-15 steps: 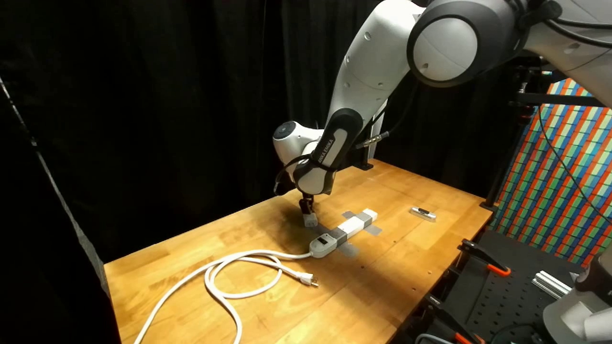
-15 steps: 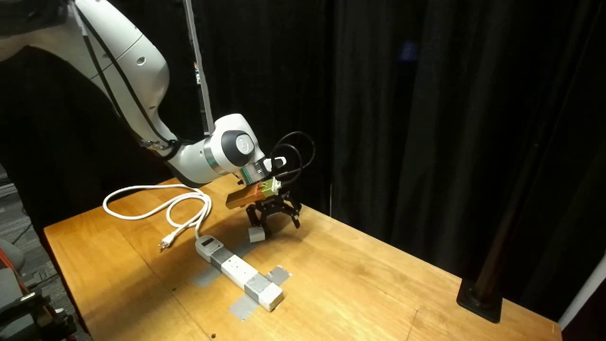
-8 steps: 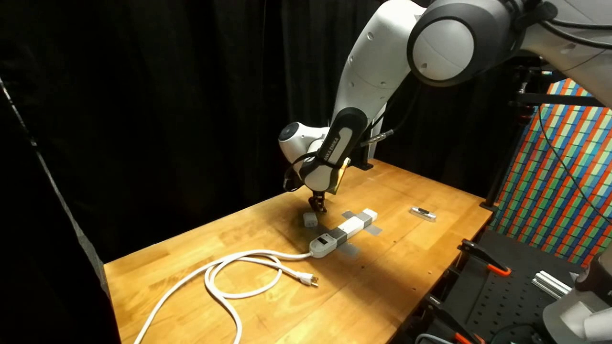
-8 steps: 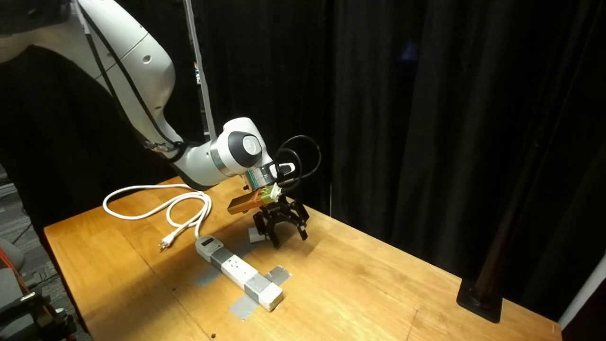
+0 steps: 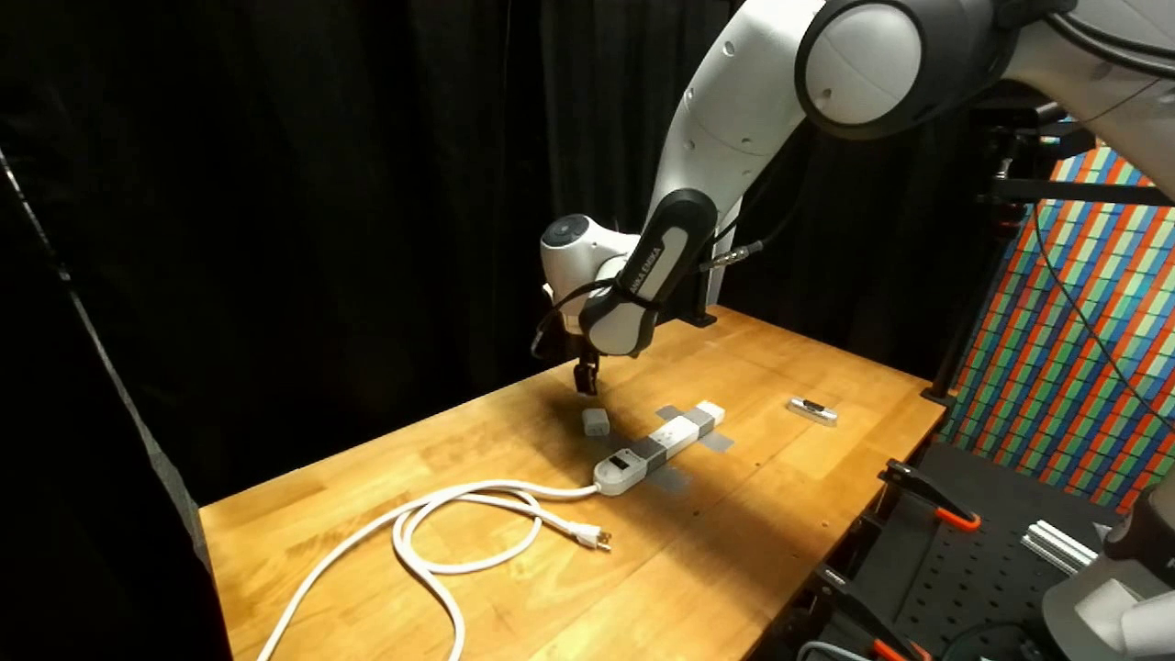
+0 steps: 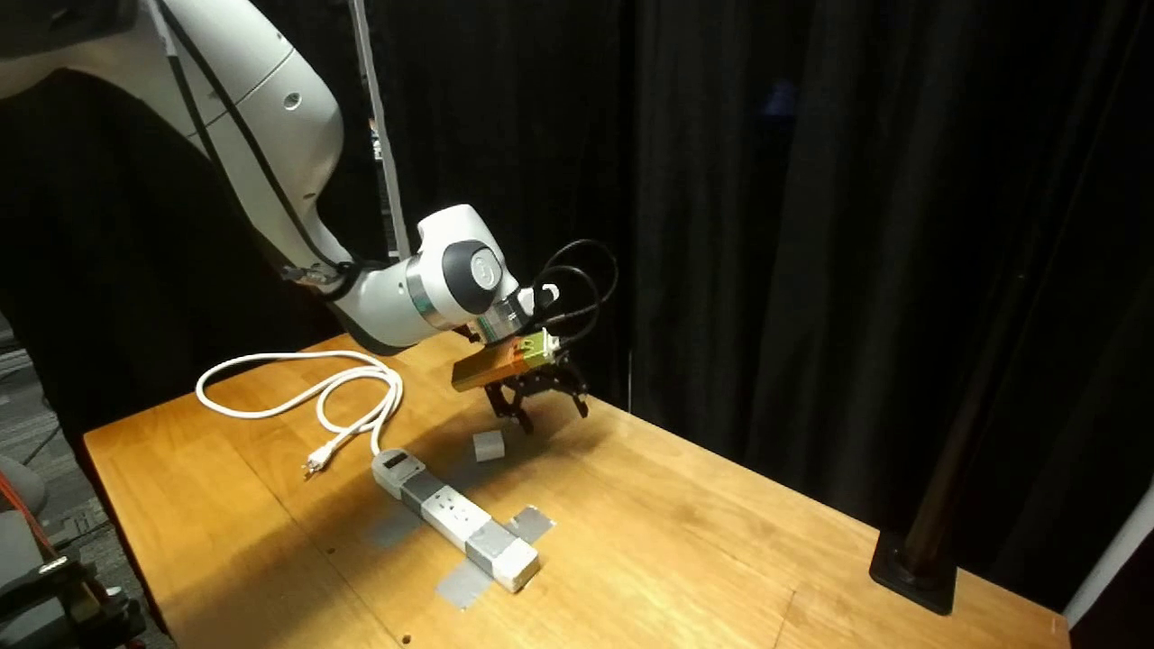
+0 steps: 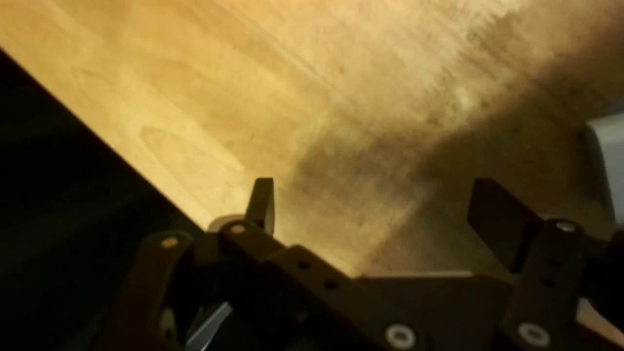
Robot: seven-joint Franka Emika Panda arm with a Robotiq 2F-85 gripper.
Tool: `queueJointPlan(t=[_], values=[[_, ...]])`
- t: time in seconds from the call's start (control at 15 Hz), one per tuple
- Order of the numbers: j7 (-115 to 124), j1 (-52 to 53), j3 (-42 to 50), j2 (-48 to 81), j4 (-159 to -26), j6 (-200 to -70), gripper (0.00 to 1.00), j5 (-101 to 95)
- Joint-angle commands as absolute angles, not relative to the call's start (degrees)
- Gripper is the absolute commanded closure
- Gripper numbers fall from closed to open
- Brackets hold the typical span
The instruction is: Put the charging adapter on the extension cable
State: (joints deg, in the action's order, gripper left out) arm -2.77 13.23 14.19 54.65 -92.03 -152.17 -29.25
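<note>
Pincer (image 7: 373, 200) spread wide, nothing between its fingers (image 7: 497, 219), up off the surface (image 7: 292, 97). Adapter (image 6: 489, 445) sits loose on the surface, near mid-frame in both exterior views, lower than the pincer and not touching it. In the wrist frame it probably shows only as white at the right edge, outside the finger there. Biggest risk: a straight drop from here likely closes on air, or that finger clips the adapter, because of the sideways offset. Looks light, so a knock could skid or tip it toward the strip (image 6: 456, 518) nearby. Can't see its prongs; gripped facing the wrong way, it probably won't meet the sockets (image 6: 446, 501) and needs a regrasp. Tape (image 6: 532, 523) holds the strip, but a crooked push might peel it. Cord (image 6: 398, 388), left of frame in an exterior view, looks a minor snag risk if the pincer swings low.
</note>
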Motion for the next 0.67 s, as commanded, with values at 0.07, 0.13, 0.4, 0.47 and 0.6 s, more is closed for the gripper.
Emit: queueJointPlan(t=[0.07, 0.13, 0.4, 0.47, 0.6], values=[[-20.42, 5.22, 4.11, 47.96, -93.04, -151.42, 0.0, -27.26], [-24.02, 3.4, 1.89, 47.75, -92.9, -151.9, 0.0, -26.62], [-37.6, -2.9, -6.32, 49.88, -92.86, -153.4, 0.0, -24.68], [-40.84, -4.14, -8.06, 50.91, -92.81, -153.54, 0.0, -24.1], [-47.62, -6.16, -10.95, 52.12, -93.65, -153.31, 0.0, -22.76]])
